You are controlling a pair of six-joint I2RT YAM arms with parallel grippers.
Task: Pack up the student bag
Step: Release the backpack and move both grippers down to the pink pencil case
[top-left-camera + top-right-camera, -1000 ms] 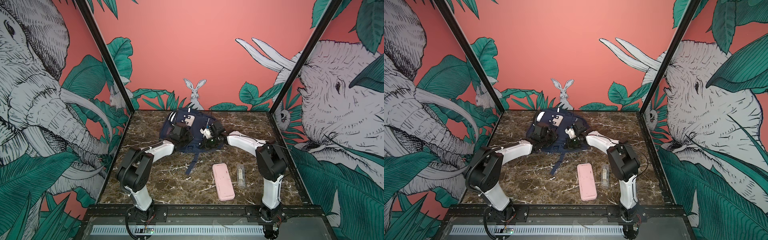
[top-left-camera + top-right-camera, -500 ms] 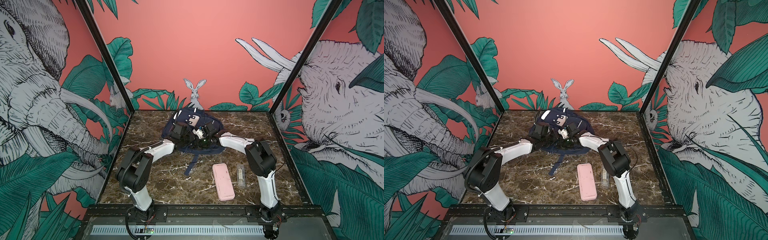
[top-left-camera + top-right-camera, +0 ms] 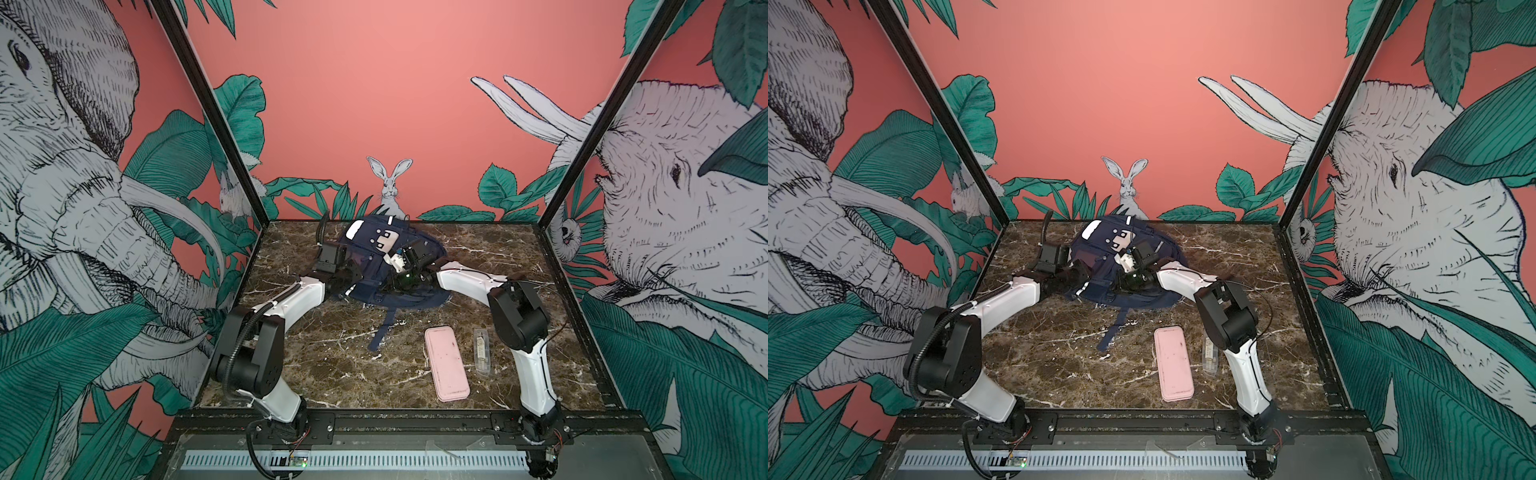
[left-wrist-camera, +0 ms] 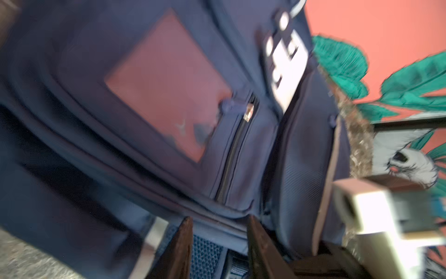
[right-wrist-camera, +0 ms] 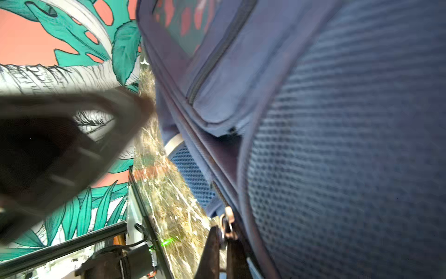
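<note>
The student bag (image 3: 374, 249) (image 3: 1100, 257), navy with white patches, lies at the back middle of the marble table in both top views. My left gripper (image 3: 351, 277) (image 3: 1077, 275) is at its left side. In the left wrist view its jaws (image 4: 220, 241) stand open against the bag's (image 4: 144, 169) lower seam, with blue mesh showing between them and nothing pinched. My right gripper (image 3: 392, 286) (image 3: 1122, 282) reaches in from the right. In the right wrist view it (image 5: 223, 244) is shut on a metal zipper pull (image 5: 228, 221) at the edge of the bag's mesh panel (image 5: 337, 157).
A pink flat case (image 3: 446, 362) (image 3: 1173, 363) lies near the front right. A small clear packet (image 3: 481, 351) (image 3: 1210, 356) lies beside it. One bag strap (image 3: 384, 328) trails forward over the table. Walls close the left, back and right sides.
My left gripper has opened, having been shut a second ago. My right gripper has moved left and toward the back with the zipper pull, and the bag has bunched up taller.
</note>
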